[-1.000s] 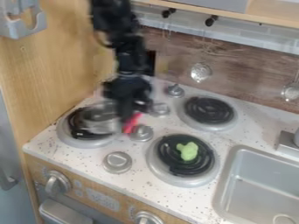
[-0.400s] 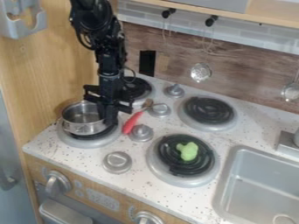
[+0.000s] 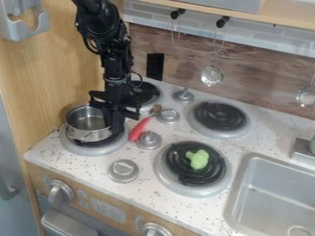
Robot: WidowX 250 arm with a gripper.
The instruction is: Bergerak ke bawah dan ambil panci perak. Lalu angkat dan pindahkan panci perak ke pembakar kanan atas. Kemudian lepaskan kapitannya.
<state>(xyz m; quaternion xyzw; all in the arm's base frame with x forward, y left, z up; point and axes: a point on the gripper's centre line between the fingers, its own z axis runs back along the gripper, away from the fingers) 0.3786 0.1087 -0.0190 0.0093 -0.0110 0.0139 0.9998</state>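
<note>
The black gripper [image 3: 113, 125] hangs down at the left of the stove, at the right side of the silver pot [image 3: 88, 131]. It is shut on the pot's right rim. The pot is upright and empty over the front left burner [image 3: 79, 149]; whether its base touches the burner cannot be told. The back right burner [image 3: 219, 116] has nothing on it.
A red-handled utensil [image 3: 139, 129] lies between the left burners and the knobs [image 3: 148, 140]. A green piece [image 3: 198, 159] rests on the front right burner [image 3: 184, 188]. The sink [image 3: 271, 196] is at right; a wooden wall [image 3: 55, 69] stands left.
Since the earliest frame, the gripper and the pot have shifted left together, the pot staying over the front left burner. They have hardly moved since the second frame.
</note>
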